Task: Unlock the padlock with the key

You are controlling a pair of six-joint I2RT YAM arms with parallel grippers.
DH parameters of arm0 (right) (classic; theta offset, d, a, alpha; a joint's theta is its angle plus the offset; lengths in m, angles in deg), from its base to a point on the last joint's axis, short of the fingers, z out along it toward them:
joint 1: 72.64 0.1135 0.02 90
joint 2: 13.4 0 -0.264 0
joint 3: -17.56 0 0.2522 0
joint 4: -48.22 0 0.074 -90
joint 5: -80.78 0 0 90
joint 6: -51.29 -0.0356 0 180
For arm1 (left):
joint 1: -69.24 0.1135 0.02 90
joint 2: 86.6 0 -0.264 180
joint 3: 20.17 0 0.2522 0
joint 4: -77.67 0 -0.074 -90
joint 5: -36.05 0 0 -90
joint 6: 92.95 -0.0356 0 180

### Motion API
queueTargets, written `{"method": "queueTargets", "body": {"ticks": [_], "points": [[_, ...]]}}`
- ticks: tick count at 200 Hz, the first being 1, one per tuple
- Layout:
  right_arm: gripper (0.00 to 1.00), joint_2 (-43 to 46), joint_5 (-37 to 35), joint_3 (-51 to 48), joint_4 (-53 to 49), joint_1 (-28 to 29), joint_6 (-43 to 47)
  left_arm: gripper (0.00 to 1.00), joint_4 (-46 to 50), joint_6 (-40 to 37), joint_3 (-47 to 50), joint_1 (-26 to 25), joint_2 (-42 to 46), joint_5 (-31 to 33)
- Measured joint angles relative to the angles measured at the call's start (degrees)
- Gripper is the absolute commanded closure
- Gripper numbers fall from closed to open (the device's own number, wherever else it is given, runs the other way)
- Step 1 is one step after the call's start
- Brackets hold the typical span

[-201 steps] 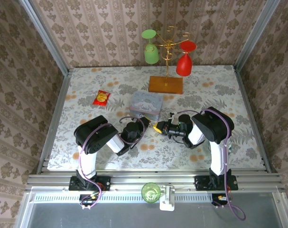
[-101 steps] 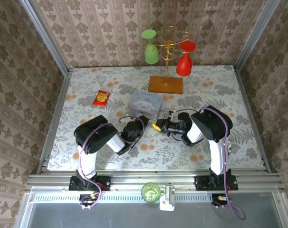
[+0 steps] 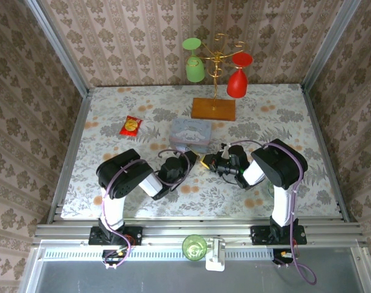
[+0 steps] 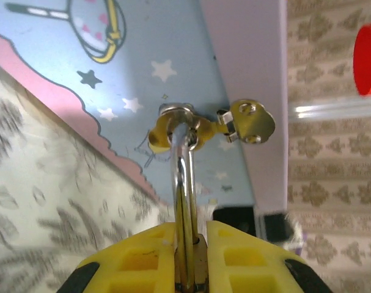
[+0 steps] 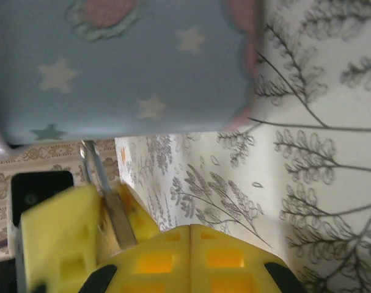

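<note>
In the left wrist view my left gripper is shut on the small brass padlock. Its silver shackle runs up through the gold hasp on the pale blue tin. From the top the left gripper sits at the tin's near edge, and my right gripper is just to its right. In the right wrist view the right gripper is shut with its yellow pads pressed flat together. The padlock lies to its left. The key is hidden.
A wooden-based rack with a green and a red glass stands behind the tin. A red-and-yellow snack packet lies at the back left. A green cup sits on the rail below the table's near edge.
The right arm's elbow swung a little to the right while its gripper stayed beside the left one. The tin shifted slightly to the right. The left arm barely moved.
</note>
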Motion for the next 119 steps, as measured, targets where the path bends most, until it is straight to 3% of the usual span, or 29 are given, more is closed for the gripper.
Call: {"method": "queueTargets", "body": {"ticks": [61, 77, 102, 119], "points": [[1.0, 1.9, -0.2, -3.4, 0.5, 0.0, 0.5, 1.0, -0.1, -0.9, -0.1, 0.0, -0.9, -2.0], [1.0, 6.9, -0.5, -3.9, -6.8, 0.1, 4.1, 0.97, 0.0, -2.7, -0.1, 0.4, -1.0, -2.5], [0.91, 20.6, -4.3, -3.3, -23.7, 1.4, 13.6, 0.96, 3.4, -6.4, 0.1, 0.7, 0.5, -2.3], [0.76, 28.0, -7.9, -0.7, -35.3, 2.8, 19.7, 0.97, 4.0, -8.1, 0.6, 1.3, 1.1, -2.3]]}}
